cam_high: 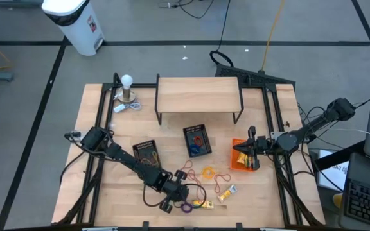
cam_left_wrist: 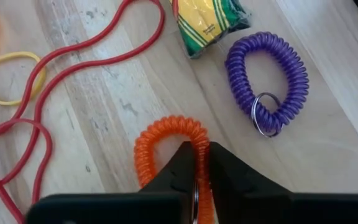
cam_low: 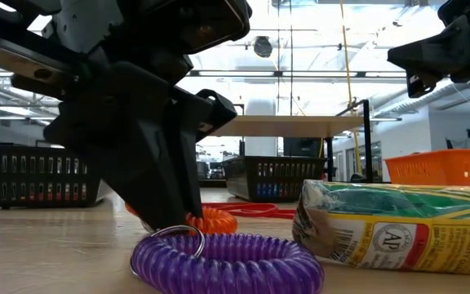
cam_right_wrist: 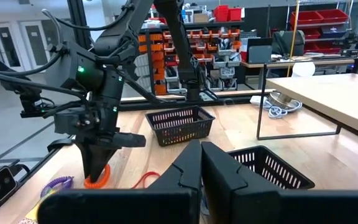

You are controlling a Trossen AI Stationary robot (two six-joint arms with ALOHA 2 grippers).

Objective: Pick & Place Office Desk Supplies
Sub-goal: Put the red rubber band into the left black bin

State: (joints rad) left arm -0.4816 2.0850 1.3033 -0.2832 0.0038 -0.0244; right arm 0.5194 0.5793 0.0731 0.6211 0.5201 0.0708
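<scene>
The orange coil wristband [cam_left_wrist: 166,149] lies on the wooden table [cam_left_wrist: 104,106] near its front edge, and the left pincer [cam_left_wrist: 202,163] is down on it, its two dark fingers drawn together and clamped on the band's coil and metal ring. Just beside it lies a purple coil wristband [cam_left_wrist: 269,74] with a key ring, apart from the orange one. A yellow and green crayon packet [cam_left_wrist: 207,22] rests near the purple band. Red elastic loops [cam_left_wrist: 42,106] and a yellow rubber band [cam_left_wrist: 8,78] sprawl on the table on the other side of the orange coil.

Farther back sit two black mesh baskets [cam_high: 145,153] [cam_high: 196,139] and a small wooden shelf [cam_high: 198,95]. The right pincer [cam_high: 248,149] hangs above the orange bin [cam_high: 236,162] at the table's right, fingers pressed together and holding nothing.
</scene>
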